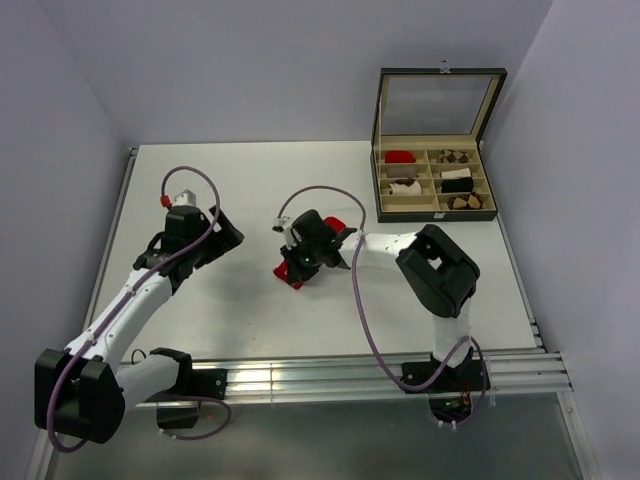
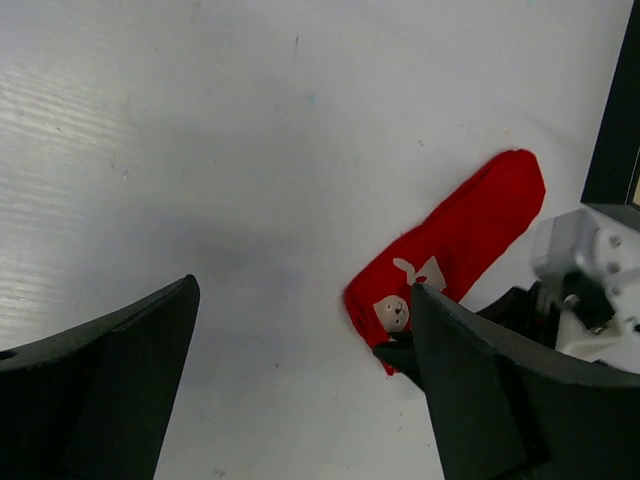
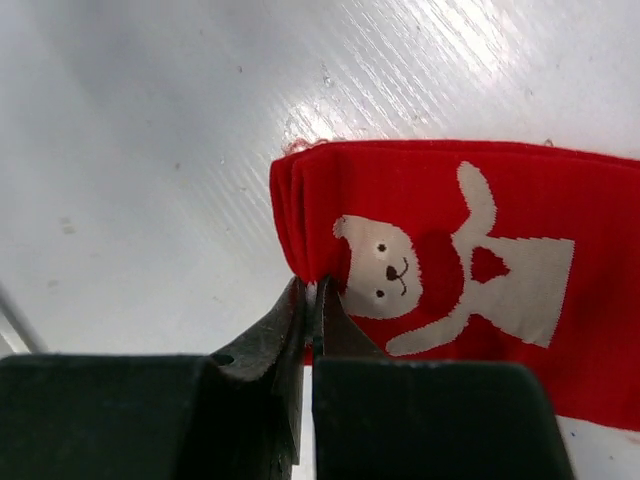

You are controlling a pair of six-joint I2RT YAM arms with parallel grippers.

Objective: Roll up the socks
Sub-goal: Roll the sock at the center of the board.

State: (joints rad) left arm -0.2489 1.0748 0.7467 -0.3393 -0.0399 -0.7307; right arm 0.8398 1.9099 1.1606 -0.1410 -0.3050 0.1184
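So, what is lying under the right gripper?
The red sock, flat on the white table. The right gripper pinches its layered end beside the bear mark. The gripper covers the sock's near edge, and anything beneath the sock is hidden.

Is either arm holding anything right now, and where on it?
The right gripper pinches the red sock at its edge, beside the white animal print near one end. The left gripper is open, holding nothing.
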